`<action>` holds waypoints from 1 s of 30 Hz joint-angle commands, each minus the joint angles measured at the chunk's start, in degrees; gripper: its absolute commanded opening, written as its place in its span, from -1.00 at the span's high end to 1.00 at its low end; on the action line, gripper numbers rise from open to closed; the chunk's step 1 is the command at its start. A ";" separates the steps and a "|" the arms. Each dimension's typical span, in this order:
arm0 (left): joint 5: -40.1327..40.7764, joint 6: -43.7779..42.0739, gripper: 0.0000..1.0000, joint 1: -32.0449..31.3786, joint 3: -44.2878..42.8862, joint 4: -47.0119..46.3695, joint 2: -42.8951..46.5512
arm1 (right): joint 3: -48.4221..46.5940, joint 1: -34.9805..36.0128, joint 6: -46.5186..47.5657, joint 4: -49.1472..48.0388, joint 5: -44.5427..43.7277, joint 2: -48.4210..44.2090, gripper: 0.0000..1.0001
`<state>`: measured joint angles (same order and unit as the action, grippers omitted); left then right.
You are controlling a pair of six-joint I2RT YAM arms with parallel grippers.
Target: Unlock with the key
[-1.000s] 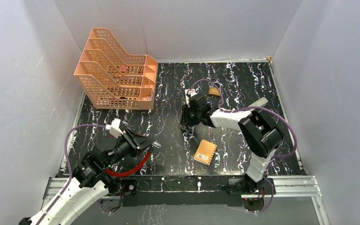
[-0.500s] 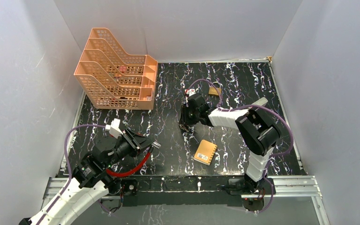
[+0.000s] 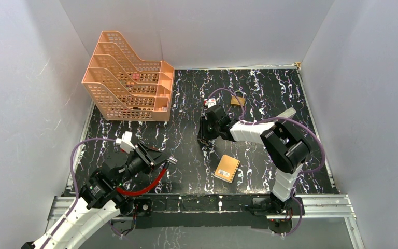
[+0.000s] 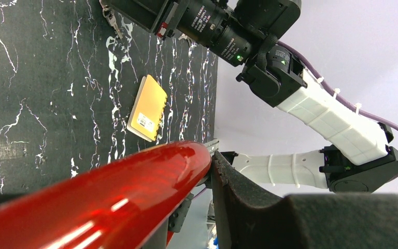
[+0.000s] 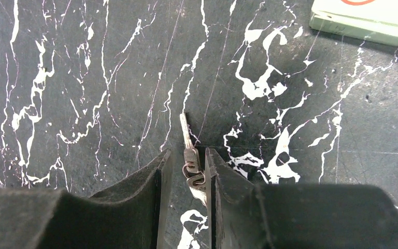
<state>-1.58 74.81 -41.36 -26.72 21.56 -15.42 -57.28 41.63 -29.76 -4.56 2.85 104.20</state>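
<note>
The key (image 5: 185, 129) is a tiny flat metal key with a wire ring, lying on the black marbled table (image 5: 83, 78). My right gripper (image 5: 186, 153) is down at the table with its jaws narrowly open on either side of the key. The key's ring end touches the right finger (image 5: 223, 181), with a gap to the left finger. In the top view this gripper (image 3: 203, 139) is at mid-table. My left gripper (image 3: 161, 158) is shut on the red cable loop (image 3: 145, 188) and holds it above the near left of the table. The cable (image 4: 109, 192) covers the lower left of the left wrist view.
An orange notebook (image 3: 227, 167) lies near the front, just right of centre. A peach file rack (image 3: 129, 83) stands at the back left. A small brass-coloured thing (image 3: 237, 100) lies at the back behind the right arm. A pale green-white box edge (image 5: 365, 18) is near the key.
The right arm has shifted very slightly, its gripper staying low over the key. The left arm with the red cable has not moved.
</note>
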 commanded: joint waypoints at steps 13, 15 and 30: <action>0.42 0.03 1.00 0.23 -2.55 -0.41 1.75 | 0.32 2.24 1.20 3.79 -4.76 -1.36 0.61; 0.53 0.08 1.00 0.23 -2.59 -0.33 1.88 | 0.46 2.30 1.01 3.85 -4.90 -1.65 0.73; 0.79 -2.19 1.00 0.23 -7.37 -8.93 -7.36 | 1.86 2.27 1.45 15.30 10.72 -28.37 1.00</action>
<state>-1.21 74.30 -41.34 -29.02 20.47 -19.05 -56.42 43.64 -29.26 7.22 4.89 86.21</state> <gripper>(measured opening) 0.283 0.020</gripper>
